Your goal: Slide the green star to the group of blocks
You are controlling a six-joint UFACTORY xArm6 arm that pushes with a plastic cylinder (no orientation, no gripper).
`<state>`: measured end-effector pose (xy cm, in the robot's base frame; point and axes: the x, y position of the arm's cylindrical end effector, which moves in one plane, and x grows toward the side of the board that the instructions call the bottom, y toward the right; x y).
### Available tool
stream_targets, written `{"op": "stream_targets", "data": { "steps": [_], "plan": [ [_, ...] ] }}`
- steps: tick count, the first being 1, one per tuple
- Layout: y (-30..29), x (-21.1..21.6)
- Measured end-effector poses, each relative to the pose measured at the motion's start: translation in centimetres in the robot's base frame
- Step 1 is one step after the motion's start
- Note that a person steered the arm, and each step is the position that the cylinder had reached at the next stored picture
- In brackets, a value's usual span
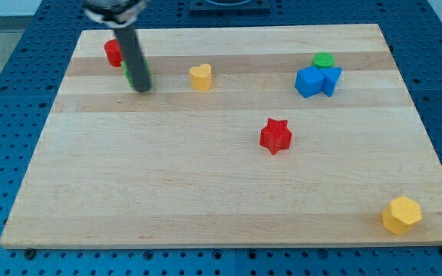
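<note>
With my tip (142, 89), a bare rod holding nothing, close against the green star (129, 74) half-hidden just behind it, risks an off-centre shove spinning it aside or ramming the yellow heart (200, 77) lying between tip and the blue-and-green group (309, 80) well rightward.

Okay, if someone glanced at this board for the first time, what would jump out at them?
Probably the dark rod at the view's upper left, my tip down on the wood in front of a green block it mostly hides, a red block just beyond. Next, the red star alone near the middle, and the tight cluster of blue blocks with a green one at the upper right.
</note>
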<state>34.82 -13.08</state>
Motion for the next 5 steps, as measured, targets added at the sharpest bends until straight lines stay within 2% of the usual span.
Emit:
{"op": "stream_targets", "data": {
  "steps": [1,2,3,5],
  "plan": [
    [1.2,1.7],
    [-5.4,3.1],
    [-10.2,1.5],
    [-8.0,-1.6]
  ]
}}
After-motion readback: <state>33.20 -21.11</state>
